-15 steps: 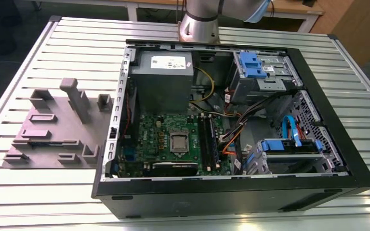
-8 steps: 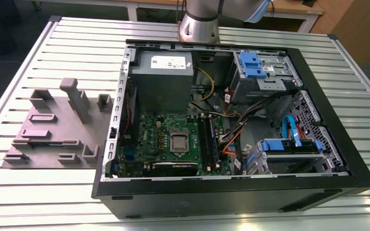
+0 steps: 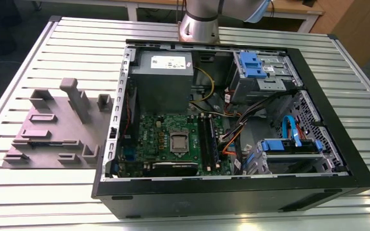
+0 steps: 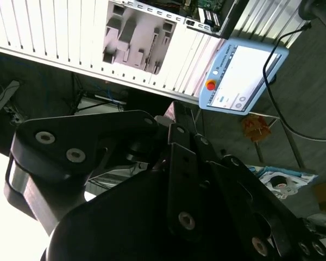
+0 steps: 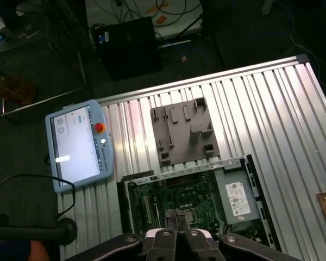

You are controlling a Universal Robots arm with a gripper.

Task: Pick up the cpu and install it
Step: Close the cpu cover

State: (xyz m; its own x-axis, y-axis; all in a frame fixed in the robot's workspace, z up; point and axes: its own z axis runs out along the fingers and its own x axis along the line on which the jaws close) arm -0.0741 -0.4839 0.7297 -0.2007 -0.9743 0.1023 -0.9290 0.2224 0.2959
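The small, flat, silvery-grey square cpu [image 3: 179,142] lies inside the dark socket frame [image 3: 171,143] of the green circuit board [image 3: 150,130]. The board is within the open black computer case [image 3: 236,197], which takes up the middle of the ribbed metal worktop [image 3: 31,192]. A grey moulded holder block [image 3: 56,127] sits just beside the case, toward the worktop edge on the exterior view's left. In the first wrist view the black tool [image 5: 177,217] hangs well above the case, its fingers pressed together, apart from the cpu.
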